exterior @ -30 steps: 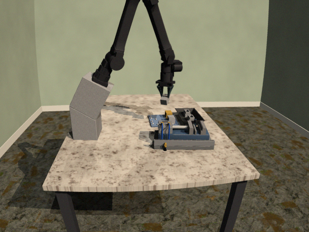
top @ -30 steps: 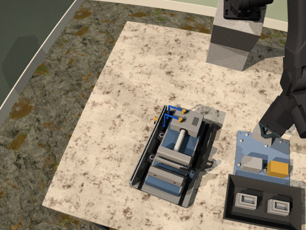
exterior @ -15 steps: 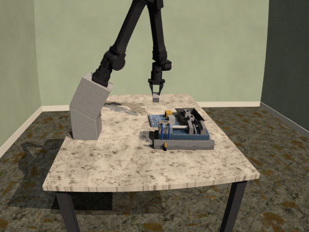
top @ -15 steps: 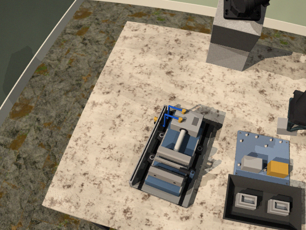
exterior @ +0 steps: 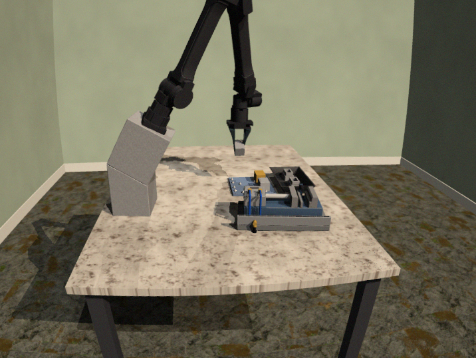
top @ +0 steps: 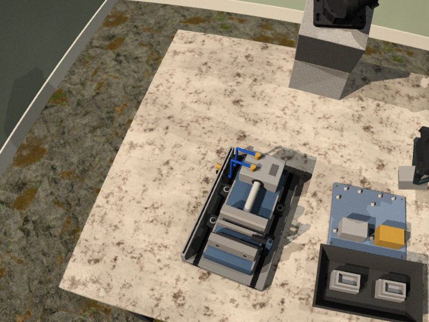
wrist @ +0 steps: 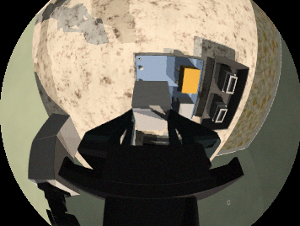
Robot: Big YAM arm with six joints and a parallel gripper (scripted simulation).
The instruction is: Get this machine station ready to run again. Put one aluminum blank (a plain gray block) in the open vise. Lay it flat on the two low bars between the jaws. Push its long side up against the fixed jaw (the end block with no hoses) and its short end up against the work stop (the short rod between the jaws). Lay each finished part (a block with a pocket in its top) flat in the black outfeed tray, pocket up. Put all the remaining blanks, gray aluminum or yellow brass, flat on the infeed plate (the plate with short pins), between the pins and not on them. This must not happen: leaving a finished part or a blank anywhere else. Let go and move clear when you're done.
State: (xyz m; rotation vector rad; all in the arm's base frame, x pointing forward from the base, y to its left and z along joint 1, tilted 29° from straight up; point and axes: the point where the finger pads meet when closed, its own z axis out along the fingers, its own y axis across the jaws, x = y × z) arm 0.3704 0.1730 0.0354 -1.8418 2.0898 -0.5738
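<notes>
My gripper [exterior: 239, 143] is shut on a plain gray block [exterior: 239, 148] and holds it high above the far side of the table, behind the infeed plate. In the top view the block [top: 409, 177] and the gripper [top: 421, 159] show at the right edge. In the wrist view the block [wrist: 150, 108] sits between the fingers. The vise [top: 242, 214] stands open, with nothing between its jaws. The blue infeed plate [top: 367, 216] carries a gray blank [top: 352, 228] and a yellow brass blank [top: 389, 236]. The black outfeed tray [top: 369, 287] holds two pocketed parts [top: 344, 281] [top: 390, 289], pockets up.
The arm's gray pedestal [top: 327, 51] stands at the back of the table. The vise's hosed end block [top: 262, 169] faces the back, and the fixed jaw [top: 232, 247] faces the front. A dark work stop rod [top: 260, 239] sits between the jaws on the right.
</notes>
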